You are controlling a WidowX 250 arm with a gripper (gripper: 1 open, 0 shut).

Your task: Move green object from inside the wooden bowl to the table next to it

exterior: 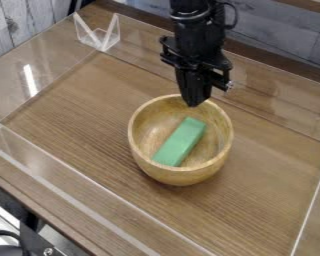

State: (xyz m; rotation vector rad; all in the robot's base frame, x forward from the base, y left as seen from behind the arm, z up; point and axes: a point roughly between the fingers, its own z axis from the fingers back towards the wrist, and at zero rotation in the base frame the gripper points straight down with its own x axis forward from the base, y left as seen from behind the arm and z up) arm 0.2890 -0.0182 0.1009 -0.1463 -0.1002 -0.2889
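One small mint-green rectangular block with rounded edges [180,142], lying flat inside a round light-tan wooden bowl [140,131], set at a slant. The bowl, thick-rimmed, upright on a brown wood-grain bench [73,120]. One black robot arm [190,31], reaching down from the far side; its tool [192,99], closed, at the bowl's far rim, apart from the block. One clear angular piece [100,32], towards the bench's far left.

The wooden bowl [182,172] was pale tan with faint grain, and the block [182,142] inside it was plain mint-green. Around the bowl, the table [69,124] showed warm brown wood with darker streaks. Beyond the bowl, the robot arm [190,38] was black.
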